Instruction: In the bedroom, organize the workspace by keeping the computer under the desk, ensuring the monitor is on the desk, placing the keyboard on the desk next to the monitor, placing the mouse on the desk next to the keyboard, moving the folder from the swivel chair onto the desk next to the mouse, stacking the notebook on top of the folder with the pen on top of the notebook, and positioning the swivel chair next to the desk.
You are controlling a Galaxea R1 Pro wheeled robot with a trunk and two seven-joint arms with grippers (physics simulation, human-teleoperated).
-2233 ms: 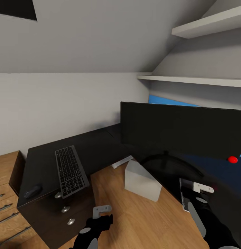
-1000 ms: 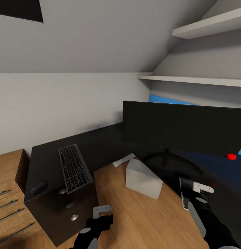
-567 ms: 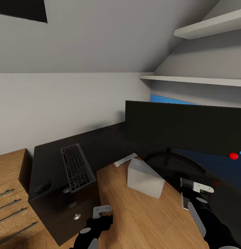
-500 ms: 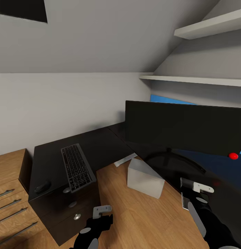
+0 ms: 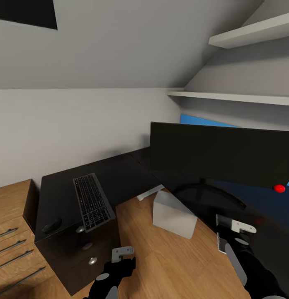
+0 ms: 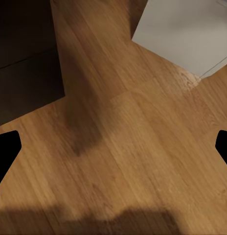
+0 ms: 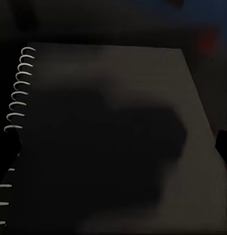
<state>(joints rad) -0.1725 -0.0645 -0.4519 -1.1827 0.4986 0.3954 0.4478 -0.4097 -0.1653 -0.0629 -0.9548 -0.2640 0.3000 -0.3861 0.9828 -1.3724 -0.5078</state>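
At about eight o'clock the mouse [image 5: 51, 225] sits near the edge of the black surface [image 5: 61, 191], the keyboard [image 5: 92, 201] just beside it, lengthwise along that wing, both seemingly already set down. Lower, at seven o'clock, the left claw [image 5: 122, 253] hangs empty with its fingers spread over the wood floor [image 6: 118, 161]. The computer [image 5: 173, 214] stands on the floor at centre, half tucked under. The monitor [image 5: 221, 153] fills three o'clock. At five o'clock the right claw [image 5: 235, 226] is open and empty above the spiral-bound notebook [image 7: 108, 137], which lies on the desk. No writing is legible anywhere.
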